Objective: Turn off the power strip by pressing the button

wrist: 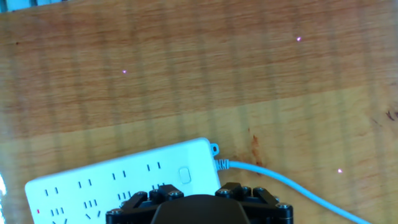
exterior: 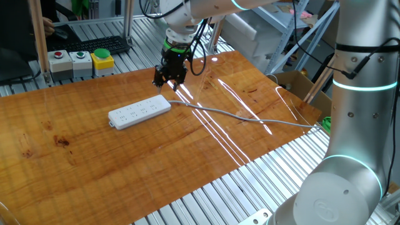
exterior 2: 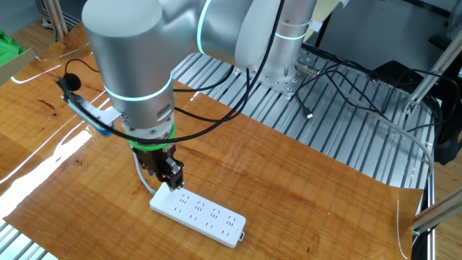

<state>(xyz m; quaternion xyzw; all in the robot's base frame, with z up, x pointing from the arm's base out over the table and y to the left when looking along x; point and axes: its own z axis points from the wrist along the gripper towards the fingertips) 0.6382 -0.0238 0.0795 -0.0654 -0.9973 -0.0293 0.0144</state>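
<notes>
Strip (exterior: 139, 112) lies flat on the wooden surface (exterior: 94, 169), sockets facing up, long axis running roughly across one fixed view. Power strip is white, with several socket groups in a row along the top. Thin grey cable (exterior: 250, 117) leaves the end nearest the arm and trails across the wood toward the surface's far edge. In the hand view a small rounded-rectangle button (wrist: 184, 175) sits on the strip's top face close to the cable end; a small mounting tab projects from that same end.

Pincer (exterior: 169, 79) hangs over the cable end of the strip, pointing downward. In the other fixed view its tips (exterior 2: 174, 182) are just above the strip's end, or at most grazing it; contact cannot be confirmed. Finger gap is visible in one fixed view: the pincer is moderately open. Hand view shows only the dark base of the pincer at the bottom edge, directly below the button.

Behind the surface, on a ribbed metal bench: two grey boxes and a yellow one with red and green push buttons, and a black keyboard (exterior: 100, 45). The same silver arm's lower column (exterior: 362, 94) stands at the right of one fixed view.
</notes>
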